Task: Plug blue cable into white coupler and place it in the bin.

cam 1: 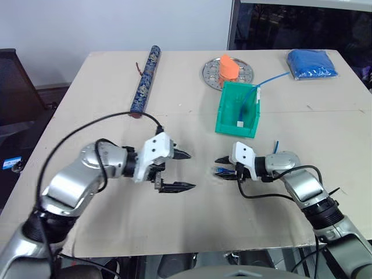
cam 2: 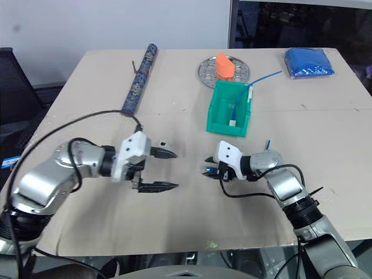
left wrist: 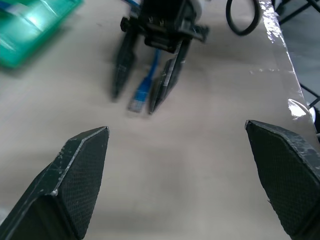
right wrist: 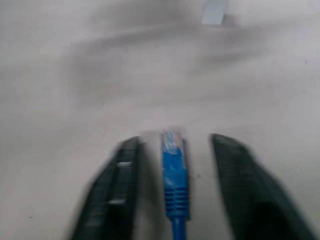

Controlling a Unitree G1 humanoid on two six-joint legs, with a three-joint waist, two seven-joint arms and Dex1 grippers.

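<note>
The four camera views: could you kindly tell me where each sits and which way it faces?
Head eyes: on the head, facing forward and down over the beige table, teal plastic bin; both arms show.
Left wrist: along the open left gripper, facing the right gripper.
Right wrist: along the right gripper's open fingers, facing the tabletop.
Both wrists share: the thin blue cable's plug between the right fingers.

Both arms reach in over the table, bent at the elbows so the wrists turn toward each other. The left tool (cam 1: 184,170) points right and slightly downward, its two black fingers (left wrist: 80,170) spread wide with nothing between them. The right tool (cam 1: 224,167) points left at it, tilted a little down, its fingers (right wrist: 117,185) parted. The two tools face tip to tip, near but apart.
</note>
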